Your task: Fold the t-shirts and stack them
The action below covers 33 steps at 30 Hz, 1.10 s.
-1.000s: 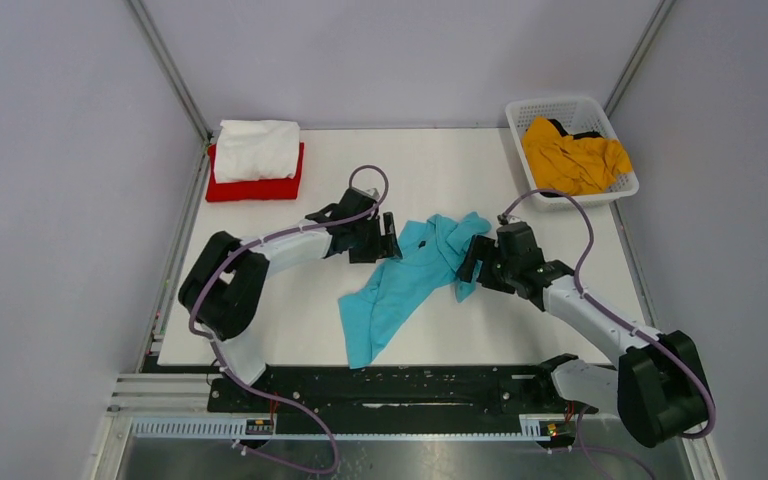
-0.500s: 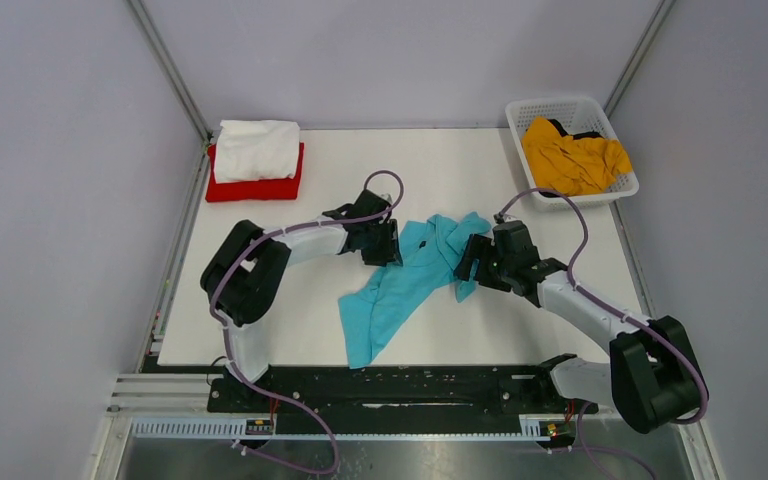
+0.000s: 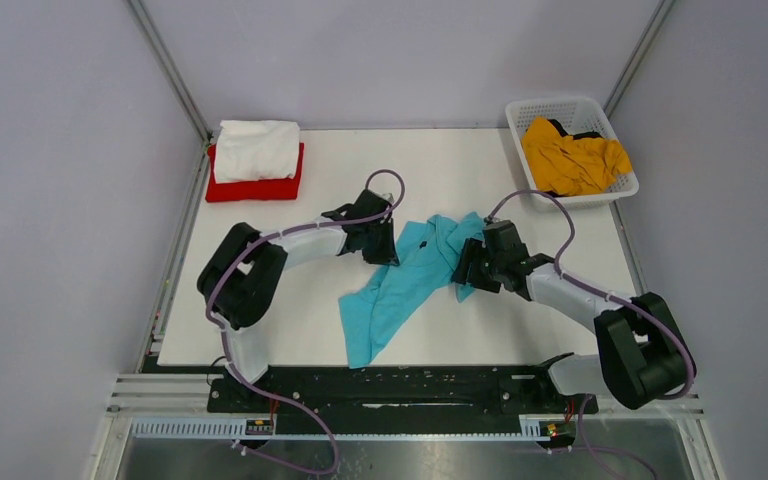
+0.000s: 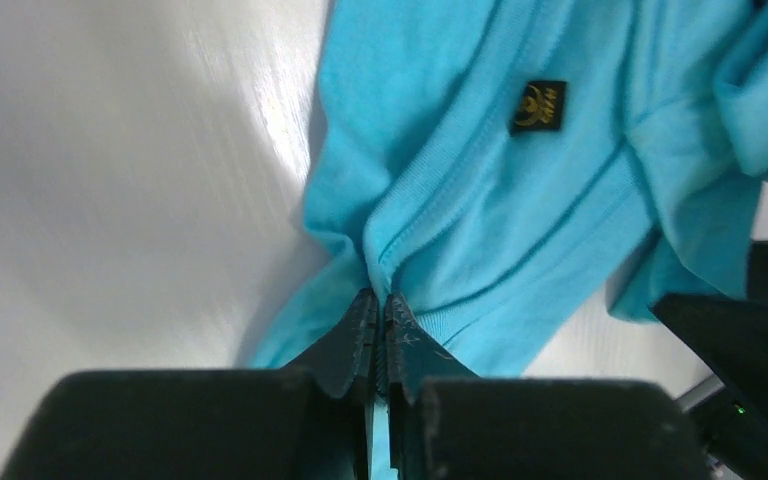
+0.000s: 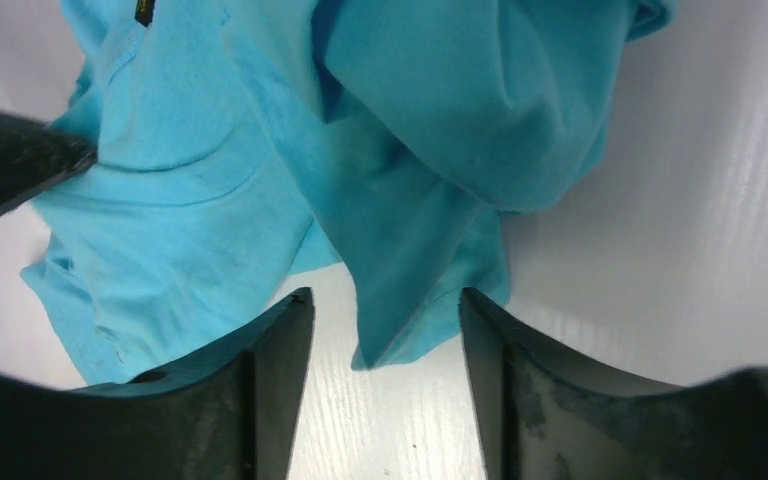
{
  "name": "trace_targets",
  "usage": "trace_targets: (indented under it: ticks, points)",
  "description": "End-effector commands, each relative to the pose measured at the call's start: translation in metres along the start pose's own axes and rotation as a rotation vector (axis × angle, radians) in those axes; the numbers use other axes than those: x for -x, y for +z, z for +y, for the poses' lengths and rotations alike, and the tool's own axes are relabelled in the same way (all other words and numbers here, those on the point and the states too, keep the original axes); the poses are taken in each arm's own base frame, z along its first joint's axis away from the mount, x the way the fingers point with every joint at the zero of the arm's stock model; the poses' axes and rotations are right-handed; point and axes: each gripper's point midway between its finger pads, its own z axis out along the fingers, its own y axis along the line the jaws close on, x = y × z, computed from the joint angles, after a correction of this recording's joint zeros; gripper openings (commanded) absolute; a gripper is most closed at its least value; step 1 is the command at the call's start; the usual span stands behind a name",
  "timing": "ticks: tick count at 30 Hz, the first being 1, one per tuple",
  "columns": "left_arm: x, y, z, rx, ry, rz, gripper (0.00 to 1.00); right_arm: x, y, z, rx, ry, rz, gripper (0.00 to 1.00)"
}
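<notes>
Left gripper (image 4: 380, 315): clenched, jaws pressed together with no visible gap, pinching a raised fold of the turquoise t-shirt (image 3: 405, 275) just beside the collar ribbing. Cloth ridge runs straight into the fingertips. Small black label (image 4: 539, 106) with a yellow mark sits on the shirt beyond the pinch.

Right gripper (image 5: 385, 310): jaws apart, roughly mid-width. A hanging corner of the turquoise cloth lies between the fingers (image 5: 275, 370); the right finger overlaps the cloth edge, and I can't tell if it presses on it. Not clamped, bare table shows in the gap.

Turquoise shirt: crumpled, lying diagonally at mid-table (image 3: 290, 300), bunched end far and between the two grippers, long tail trailing to the near-left edge. Left gripper on its left side, right gripper on its right side.

Others: white t-shirt (image 3: 256, 148) folded on top of the folded red t-shirt (image 3: 255, 187), far-left corner. Mustard t-shirt (image 3: 570, 155) loose in the white basket (image 3: 523, 108), far-right corner.
</notes>
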Motion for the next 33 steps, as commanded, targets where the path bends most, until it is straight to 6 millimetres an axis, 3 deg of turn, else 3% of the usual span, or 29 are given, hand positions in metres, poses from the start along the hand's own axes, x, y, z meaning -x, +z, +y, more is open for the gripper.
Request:
trace_targets:
  ticks: [1, 4, 6, 8, 11, 17, 21, 24, 28, 33]
  points:
    - [0.028, -0.044, -0.033, -0.106, 0.040, -0.150, 0.00, 0.022, 0.008, 0.007, -0.044, -0.001, -0.048, 0.49]
    - [0.036, -0.065, -0.031, -0.085, 0.047, -0.225, 0.00, 0.024, 0.012, -0.015, -0.167, 0.018, -0.068, 0.17]
    - [0.043, -0.083, -0.026, -0.051, 0.051, -0.284, 0.00, 0.028, 0.007, -0.027, -0.233, 0.025, -0.093, 0.05]
    - [0.055, -0.108, -0.021, -0.003, 0.056, -0.367, 0.00, 0.036, -0.007, -0.032, -0.271, 0.023, -0.134, 0.00]
    - [0.074, -0.157, -0.015, 0.058, 0.055, -0.518, 0.00, 0.058, -0.043, -0.035, -0.311, 0.007, -0.249, 0.00]
    - [0.100, -0.304, -0.012, 0.107, 0.025, -0.886, 0.00, 0.111, -0.166, -0.033, -0.360, -0.038, -0.553, 0.00]
    - [0.091, -0.416, -0.011, 0.041, -0.008, -1.142, 0.00, 0.128, -0.246, -0.018, -0.273, -0.065, -0.736, 0.00]
    - [0.076, -0.481, -0.003, 0.020, -0.040, -1.272, 0.00, 0.130, -0.301, -0.002, -0.158, -0.084, -0.846, 0.00]
    - [0.052, -0.556, -0.003, -0.083, -0.050, -1.407, 0.00, 0.126, -0.372, 0.016, -0.012, -0.110, -0.970, 0.00]
    - [0.020, -0.626, -0.034, -0.330, 0.058, -1.494, 0.00, 0.112, -0.454, 0.059, 0.250, -0.220, -1.063, 0.00]
